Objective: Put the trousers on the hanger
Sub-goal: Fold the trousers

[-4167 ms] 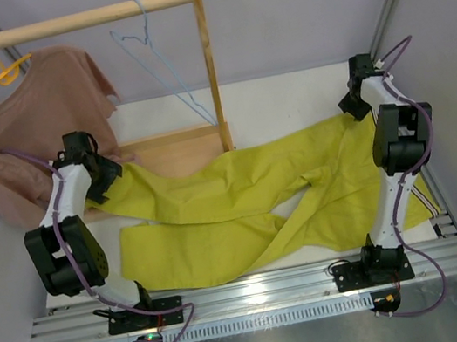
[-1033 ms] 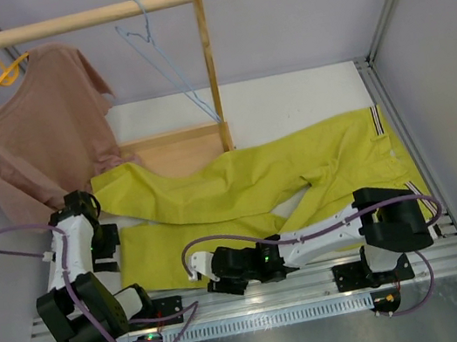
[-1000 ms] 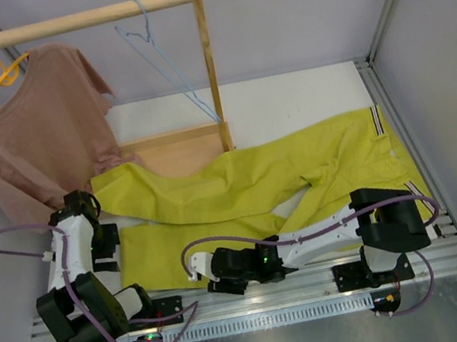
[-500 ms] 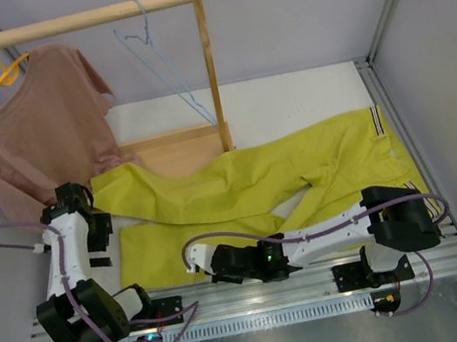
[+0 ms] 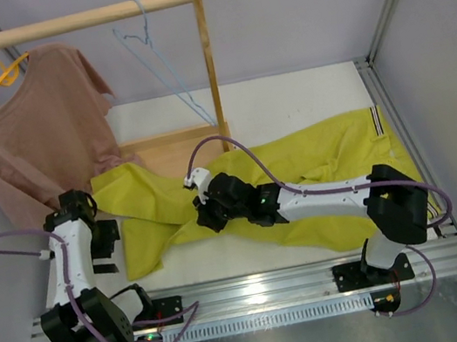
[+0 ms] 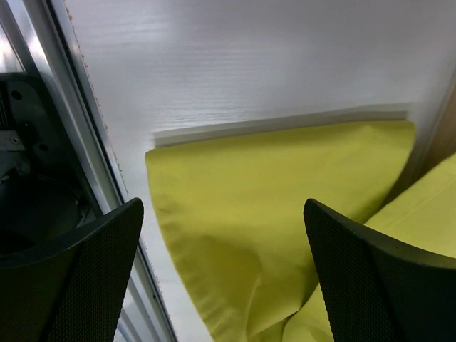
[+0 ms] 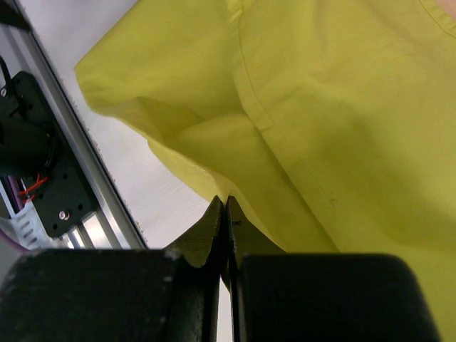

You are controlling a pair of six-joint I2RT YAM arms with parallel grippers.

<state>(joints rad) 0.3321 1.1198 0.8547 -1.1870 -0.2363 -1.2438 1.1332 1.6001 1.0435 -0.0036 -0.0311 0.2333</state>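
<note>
My right gripper point(image 5: 207, 217) is pinching shut on a fold of the trousers point(image 5: 333, 161), roughly midway along the near leg. My left gripper point(image 5: 100, 247) is hovering with its jaws wide apart just above the hem end of that leg, gripping nothing.

The trousers are lying across the white table point(image 5: 286, 94), with the waistband toward the right wall and the legs running left toward the foot of the wooden rack point(image 5: 69, 22). The near leg is bunching up where I am holding it. I am judging the cloth to be light, soft and limp: it is going to sag and fold wherever nothing is supporting it, and a thin layer could be slipping out of a narrow pinch. Taking the waistband, or both hems with two grippers, looks like the steadier hold for draping.

The hanger point(image 5: 167, 75) is hanging by its hook from the rack, well apart from the trousers and to the right of the pink T-shirt point(image 5: 36, 134). Being thin wire, it is probably going to swing at a touch.

From above, my own wrist is covering the pinch point. Close up, my fingers point(image 7: 211, 226) are meeting at the fold, yet I cannot tell how many layers are sitting between them. The hanger's lower bar is fading into the rack's post
</note>
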